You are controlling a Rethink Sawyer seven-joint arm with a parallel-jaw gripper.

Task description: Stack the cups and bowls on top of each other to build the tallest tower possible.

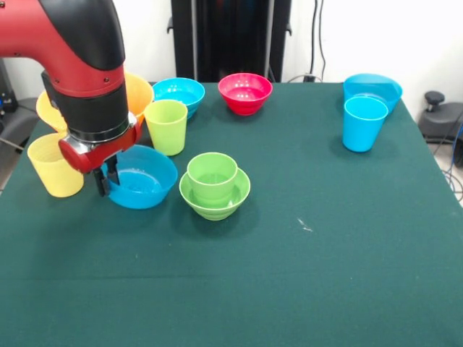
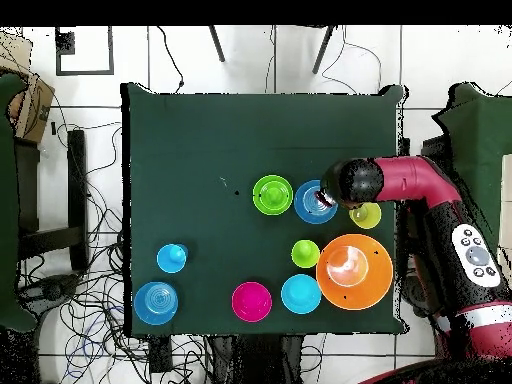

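Note:
My gripper [image 1: 108, 179] is down at the left rim of a small blue bowl [image 1: 145, 181], with one finger on each side of the rim and the jaws close together. The bowl rests on the table. In the overhead view the gripper [image 2: 325, 198] is over that bowl [image 2: 312, 203]. Right beside it stands the tower [image 1: 214, 186]: a green stepped cup in a small green bowl, also seen from overhead [image 2: 272, 194]. A yellow-green cup [image 1: 166, 126] stands behind the blue bowl and a pale yellow cup [image 1: 54, 168] to the left of my gripper.
The large yellow-orange bowl [image 1: 139, 92] sits behind my arm. A second small blue bowl [image 1: 179, 94] and a red bowl [image 1: 244, 92] stand along the far edge. A sky blue cup [image 1: 364, 123] and a wide blue bowl [image 1: 374, 87] stand at the far right corner.

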